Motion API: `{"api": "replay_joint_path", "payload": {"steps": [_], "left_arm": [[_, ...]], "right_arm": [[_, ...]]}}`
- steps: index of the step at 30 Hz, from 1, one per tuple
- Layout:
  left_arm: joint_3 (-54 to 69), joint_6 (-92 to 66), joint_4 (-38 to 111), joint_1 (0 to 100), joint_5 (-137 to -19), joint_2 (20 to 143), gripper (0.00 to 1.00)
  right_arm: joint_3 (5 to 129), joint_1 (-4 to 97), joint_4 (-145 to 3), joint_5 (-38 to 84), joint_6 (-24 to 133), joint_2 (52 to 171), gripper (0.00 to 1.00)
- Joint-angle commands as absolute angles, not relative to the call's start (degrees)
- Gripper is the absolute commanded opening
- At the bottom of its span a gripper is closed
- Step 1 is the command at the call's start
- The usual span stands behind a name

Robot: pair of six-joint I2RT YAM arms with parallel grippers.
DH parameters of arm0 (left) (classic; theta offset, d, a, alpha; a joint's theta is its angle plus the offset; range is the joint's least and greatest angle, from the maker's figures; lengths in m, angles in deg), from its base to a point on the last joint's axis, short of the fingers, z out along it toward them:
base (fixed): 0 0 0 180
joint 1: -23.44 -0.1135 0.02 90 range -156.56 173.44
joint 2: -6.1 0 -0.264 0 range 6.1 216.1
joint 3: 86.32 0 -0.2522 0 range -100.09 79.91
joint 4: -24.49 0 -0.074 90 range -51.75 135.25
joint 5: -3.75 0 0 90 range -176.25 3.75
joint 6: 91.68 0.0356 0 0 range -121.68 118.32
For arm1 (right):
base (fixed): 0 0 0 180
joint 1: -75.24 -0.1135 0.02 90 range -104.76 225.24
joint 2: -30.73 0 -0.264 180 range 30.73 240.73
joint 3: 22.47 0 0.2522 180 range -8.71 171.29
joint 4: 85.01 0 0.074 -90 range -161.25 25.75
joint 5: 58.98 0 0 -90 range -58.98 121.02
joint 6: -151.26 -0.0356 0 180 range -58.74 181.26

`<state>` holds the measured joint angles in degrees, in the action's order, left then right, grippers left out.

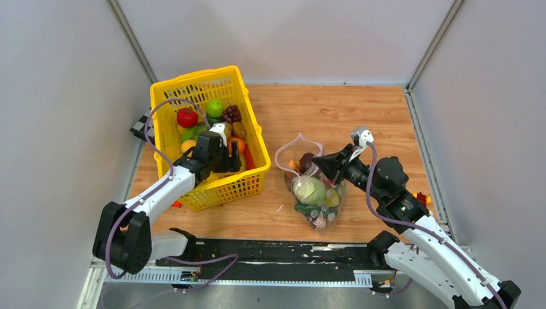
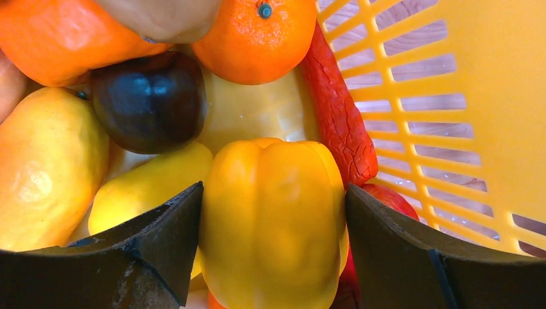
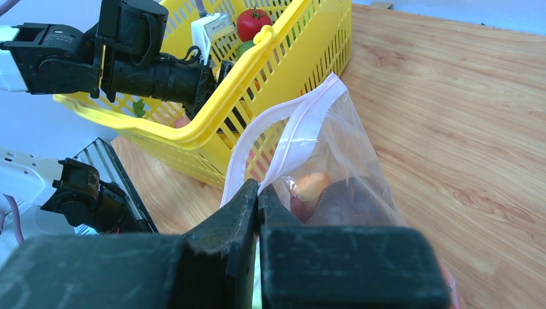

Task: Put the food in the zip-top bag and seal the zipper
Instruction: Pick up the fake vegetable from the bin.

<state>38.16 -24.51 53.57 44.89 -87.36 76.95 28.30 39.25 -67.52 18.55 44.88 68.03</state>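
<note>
Partly, left fingers [image 2: 148, 251] flanking the yellow pepper [image 2: 270, 219] hide its sides.

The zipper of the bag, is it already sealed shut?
No: the zipper gapes in an open loop while the right gripper pinches it.

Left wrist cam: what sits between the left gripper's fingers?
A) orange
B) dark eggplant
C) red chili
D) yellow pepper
D: the yellow pepper fills the gap of the left gripper, with both fingers sitting at its sides. The other items lie beyond the fingertips.
</note>
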Motion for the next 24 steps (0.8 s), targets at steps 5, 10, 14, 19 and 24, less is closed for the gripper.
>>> {"api": "replay_joint_path", "payload": {"steps": [5, 10, 14, 19, 24], "left_arm": [[36.75, -22.76, 54.90, 44.80, -88.66, 75.10, 0.93], [35.81, -21.27, 56.61, 44.84, -88.71, 75.55, 0.94], [34.77, -20.34, 58.09, 44.84, -88.97, 76.99, 0.85], [34.82, -20.36, 57.44, 44.83, -88.65, 77.63, 0.70], [35.79, -21.24, 55.86, 44.80, -89.08, 76.84, 0.74]], "right_arm": [[30.14, 39.08, -69.56, 18.84, 45.11, 67.77, 0.03], [30.14, 39.12, -69.75, 18.73, 45.09, 68.21, 0.03], [30.14, 39.07, -69.76, 18.61, 45.01, 68.30, 0.03], [30.13, 39.12, -69.68, 18.70, 45.03, 68.09, 0.03], [30.04, 39.12, -69.71, 18.74, 45.02, 67.90, 0.03]]}}
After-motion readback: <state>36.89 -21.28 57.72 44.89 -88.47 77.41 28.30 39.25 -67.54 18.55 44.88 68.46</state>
